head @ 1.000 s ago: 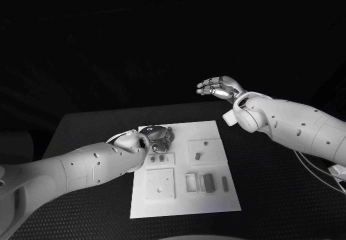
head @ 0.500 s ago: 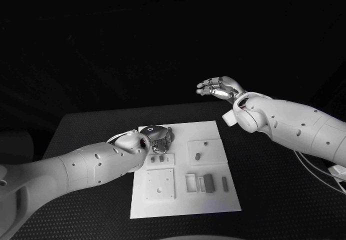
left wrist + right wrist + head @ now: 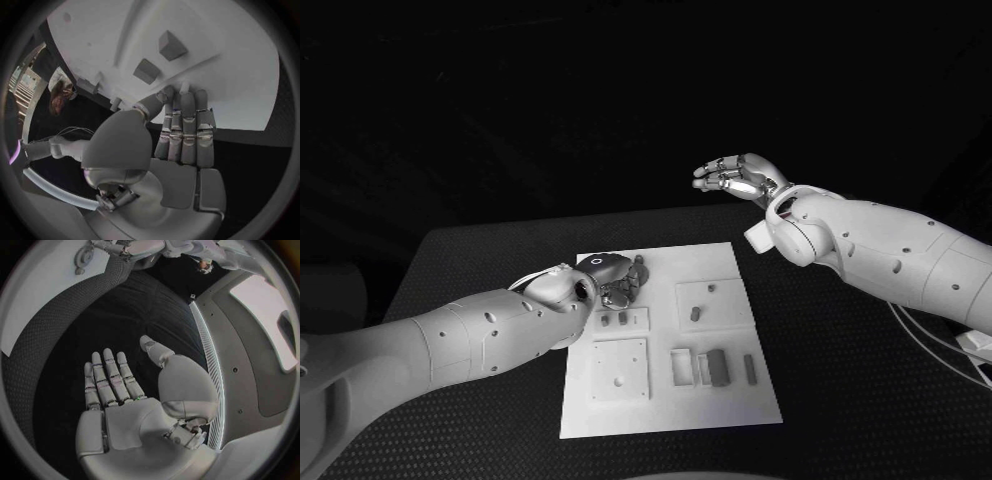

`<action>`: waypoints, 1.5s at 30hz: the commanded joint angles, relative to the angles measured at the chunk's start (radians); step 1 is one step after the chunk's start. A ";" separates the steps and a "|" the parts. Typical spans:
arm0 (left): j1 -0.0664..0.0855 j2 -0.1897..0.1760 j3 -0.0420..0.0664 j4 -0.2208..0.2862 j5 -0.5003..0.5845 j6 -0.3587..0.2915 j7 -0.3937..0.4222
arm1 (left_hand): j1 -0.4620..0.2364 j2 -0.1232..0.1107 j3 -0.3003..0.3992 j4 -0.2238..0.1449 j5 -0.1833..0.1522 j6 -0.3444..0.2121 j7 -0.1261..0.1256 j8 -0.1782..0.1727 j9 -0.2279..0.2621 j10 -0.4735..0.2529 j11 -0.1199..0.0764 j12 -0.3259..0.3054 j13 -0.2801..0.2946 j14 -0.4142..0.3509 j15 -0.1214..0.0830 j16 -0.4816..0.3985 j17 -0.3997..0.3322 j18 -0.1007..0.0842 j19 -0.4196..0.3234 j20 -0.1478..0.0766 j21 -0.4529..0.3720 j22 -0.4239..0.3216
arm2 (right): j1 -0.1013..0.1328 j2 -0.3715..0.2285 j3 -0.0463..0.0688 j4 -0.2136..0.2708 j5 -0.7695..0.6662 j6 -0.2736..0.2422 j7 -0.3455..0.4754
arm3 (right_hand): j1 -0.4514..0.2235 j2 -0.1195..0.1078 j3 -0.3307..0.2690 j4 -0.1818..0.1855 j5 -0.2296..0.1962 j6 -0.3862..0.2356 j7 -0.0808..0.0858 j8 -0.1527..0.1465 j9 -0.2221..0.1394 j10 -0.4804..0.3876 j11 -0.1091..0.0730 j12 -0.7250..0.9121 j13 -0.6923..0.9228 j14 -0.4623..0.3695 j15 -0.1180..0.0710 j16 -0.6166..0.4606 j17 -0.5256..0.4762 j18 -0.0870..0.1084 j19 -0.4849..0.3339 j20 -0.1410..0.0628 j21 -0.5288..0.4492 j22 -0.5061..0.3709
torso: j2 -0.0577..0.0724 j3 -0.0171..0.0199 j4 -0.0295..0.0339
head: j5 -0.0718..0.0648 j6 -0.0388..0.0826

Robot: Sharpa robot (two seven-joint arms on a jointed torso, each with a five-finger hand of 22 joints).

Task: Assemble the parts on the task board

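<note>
White board (image 3: 668, 400) is laid mid-tabletop (image 3: 473, 250). Its eleven-o'clock corner is covered by the left robot hand (image 3: 617, 275), fingers together, closed on a part. The right robot hand (image 3: 737, 176), spread empty, is parked clear at one o'clock.

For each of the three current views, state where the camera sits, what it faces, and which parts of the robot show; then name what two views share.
Head view: from the robot's head, looking down at the black table and flat white task board; both white arms, silver left hand over the board's far end, right hand raised beyond the table.
Left wrist view: behind the left hand, facing the board and small grey parts.
Right wrist view: behind the open right hand, facing the table.
Shared: head and left wrist views both show the board.
</note>
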 commanded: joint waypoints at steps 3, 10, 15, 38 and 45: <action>-0.002 -0.008 0.001 0.008 0.043 -0.030 0.019 | -0.007 0.014 0.007 0.003 0.004 0.012 0.000 0.006 0.002 0.014 -0.001 0.004 0.000 0.012 -0.003 0.006 0.000 0.004 0.013 -0.002 0.004 0.004 | 0.000 0.001 0.001 0.001 -0.006 0.015 0.009 | -0.003 0.003 -0.004 0.001 -0.005 0.000 0.052 0.005 -0.001 0.006 -0.001 -0.005 -0.002 -0.006 0.002 -0.003 -0.001 -0.016 -0.002 0.002 -0.006 0.002 | 0.000 -0.0007 0.0011 | 0.001 0.002; -0.001 -0.028 0.033 0.026 0.092 -0.033 0.031 | -0.013 0.017 0.007 0.003 0.004 0.015 -0.001 0.006 0.002 0.019 -0.002 0.002 -0.001 0.016 -0.005 0.009 0.001 0.004 0.018 -0.004 0.005 0.008 | 0.000 0.000 0.001 0.001 -0.006 0.016 0.009 | -0.003 0.003 -0.004 0.001 -0.005 0.000 0.052 0.005 -0.001 0.006 -0.001 -0.005 -0.002 -0.006 0.002 -0.004 -0.001 -0.016 -0.002 0.002 -0.007 0.002 | 0.000 -0.0008 0.0014 | 0.004 0.003; 0.000 -0.050 0.076 0.052 0.146 -0.011 0.033 | -0.018 0.018 0.007 0.003 0.004 0.017 -0.002 0.007 0.002 0.022 -0.003 0.001 -0.001 0.018 -0.006 0.010 0.001 0.004 0.021 -0.005 0.005 0.010 | 0.000 -0.003 0.001 0.000 -0.006 0.015 0.008 | -0.003 0.003 -0.004 0.001 -0.005 0.000 0.052 0.005 -0.001 0.006 -0.001 -0.005 -0.002 -0.006 0.002 -0.004 -0.001 -0.016 -0.002 0.002 -0.007 0.002 | -0.001 -0.0012 0.0025 | 0.005 0.004; 0.040 -0.154 0.097 0.120 0.129 0.135 -0.006 | -0.026 0.023 0.006 0.002 0.003 0.019 -0.003 0.007 0.002 0.026 -0.004 -0.001 -0.002 0.017 -0.007 0.011 0.001 0.003 0.022 -0.007 0.005 0.014 | 0.000 -0.010 0.001 0.000 -0.006 0.015 0.006 | -0.003 0.003 -0.004 0.000 -0.005 0.000 0.051 0.006 -0.002 0.007 -0.001 -0.005 -0.004 -0.007 0.002 -0.004 -0.001 -0.016 -0.002 0.002 -0.009 0.004 | 0.000 -0.0005 0.0022 | 0.013 0.002; 0.039 -0.148 0.060 0.109 0.098 0.127 -0.006 | -0.026 0.023 0.006 0.002 0.003 0.020 -0.003 0.007 0.002 0.027 -0.005 -0.002 -0.002 0.017 -0.007 0.011 0.001 0.003 0.022 -0.007 0.005 0.015 | 0.000 -0.009 0.001 -0.001 -0.006 0.016 0.007 | -0.003 0.003 -0.005 0.001 -0.005 0.000 0.051 0.006 -0.002 0.007 -0.001 -0.005 -0.004 -0.007 0.002 -0.004 -0.001 -0.016 -0.002 0.002 -0.009 0.004 | 0.001 -0.0013 0.0010 | 0.016 0.000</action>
